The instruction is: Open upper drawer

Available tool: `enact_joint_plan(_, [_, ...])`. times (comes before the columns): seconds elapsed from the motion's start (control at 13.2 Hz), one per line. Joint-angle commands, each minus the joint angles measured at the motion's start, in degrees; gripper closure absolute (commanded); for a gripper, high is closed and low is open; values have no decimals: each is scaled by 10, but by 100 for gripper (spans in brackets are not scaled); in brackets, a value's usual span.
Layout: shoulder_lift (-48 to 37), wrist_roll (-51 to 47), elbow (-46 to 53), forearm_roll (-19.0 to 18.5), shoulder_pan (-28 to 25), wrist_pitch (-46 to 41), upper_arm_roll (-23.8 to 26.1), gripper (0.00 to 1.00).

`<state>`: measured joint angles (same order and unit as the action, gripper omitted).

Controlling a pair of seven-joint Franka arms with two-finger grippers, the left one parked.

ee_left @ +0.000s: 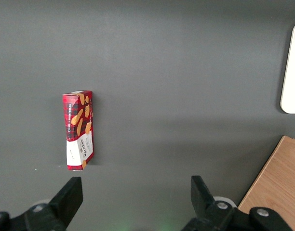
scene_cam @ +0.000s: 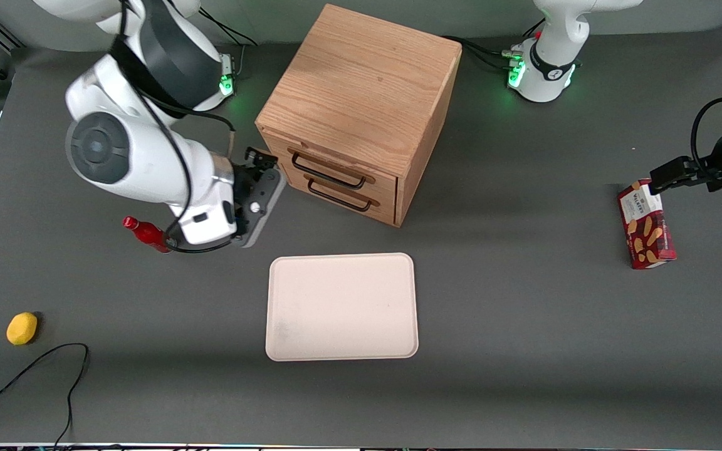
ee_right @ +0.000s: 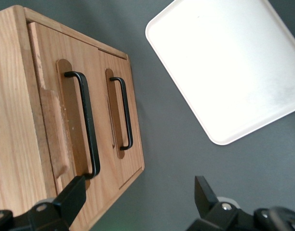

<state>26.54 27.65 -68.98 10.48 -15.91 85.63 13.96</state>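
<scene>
The wooden cabinet stands at the middle of the table, its two drawers facing the front camera at an angle. The upper drawer is shut, with its thin black handle across it; it also shows in the right wrist view with its handle. The lower drawer is shut too. My right gripper is open and empty beside the cabinet's front corner, toward the working arm's end. In the right wrist view the gripper has one finger just at the end of the upper handle.
A white tray lies nearer the front camera than the cabinet and shows in the right wrist view. A red bottle lies beside my arm. A yellow fruit and a black cable lie toward the working arm's end. A red biscuit box lies toward the parked arm's end.
</scene>
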Motion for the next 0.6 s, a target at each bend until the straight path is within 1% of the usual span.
enact_joint_plan(0.0, [32, -23, 21, -1, -25, 9, -3, 0])
enact_joint_plan(0.15, [41, -23, 19, 1, -32, 19, -3, 0])
enact_joint_plan(0.53, [38, -23, -32, 2, -42, 51, -2, 0])
